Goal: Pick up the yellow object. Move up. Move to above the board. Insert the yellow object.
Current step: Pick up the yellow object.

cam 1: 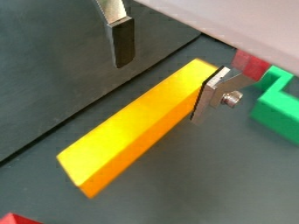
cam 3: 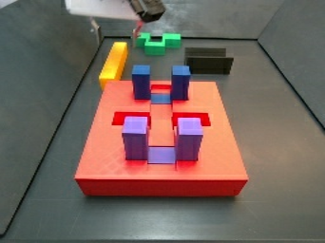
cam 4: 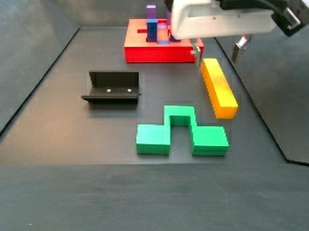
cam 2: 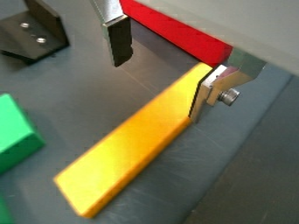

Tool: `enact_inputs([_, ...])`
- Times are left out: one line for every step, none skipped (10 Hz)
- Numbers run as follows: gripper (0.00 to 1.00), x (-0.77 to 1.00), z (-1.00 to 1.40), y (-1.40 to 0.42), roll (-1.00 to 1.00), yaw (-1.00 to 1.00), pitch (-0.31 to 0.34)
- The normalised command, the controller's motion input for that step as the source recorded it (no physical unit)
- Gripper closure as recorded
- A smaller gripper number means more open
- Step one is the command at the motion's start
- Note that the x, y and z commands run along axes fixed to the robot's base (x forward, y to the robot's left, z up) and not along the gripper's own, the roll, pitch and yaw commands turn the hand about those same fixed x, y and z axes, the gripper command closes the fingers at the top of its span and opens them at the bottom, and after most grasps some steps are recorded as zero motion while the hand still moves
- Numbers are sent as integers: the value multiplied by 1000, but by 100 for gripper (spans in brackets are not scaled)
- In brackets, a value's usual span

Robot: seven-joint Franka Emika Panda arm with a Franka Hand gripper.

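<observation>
green notched block (cam 4: 179, 132) nearest in a side view, fixture (cam 4: 112, 87) beside it, yellow object (cam 4: 219, 87) flat on the floor, gripper (cam 1: 167, 63) spread wide above its middle, not clamping, red board (cam 4: 158, 52) beyond

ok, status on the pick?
Tool open, fingers above middle of long yellow rectangular bar. Bar flat on floor, not gripped. Flat red square board beside it, slots free; nothing blocking.
</observation>
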Motion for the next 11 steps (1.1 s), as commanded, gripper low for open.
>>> enact_inputs([0, 0, -174, -123, 0, 0, -26])
enact_inputs([0, 257, -109, -9, -10, 69, 0])
enact_inputs([0, 171, -209, 0, 0, 89, 0])
enact_inputs([0, 11, -431, -14, 0, 66, 0])
enact_inputs([0, 0, -460, 11, 0, 49, 0])
enact_inputs([0, -143, -380, 31, -10, 0, 0])
enact_inputs([0, -231, -197, 194, -14, -49, 21])
enact_inputs([0, -149, -94, 229, -44, -57, 31])
enact_inputs([0, -134, -74, 206, -36, -49, 34])
enact_inputs([0, -166, -60, 129, -10, -74, 33])
enact_inputs([0, -160, -137, 0, 0, -14, 0])
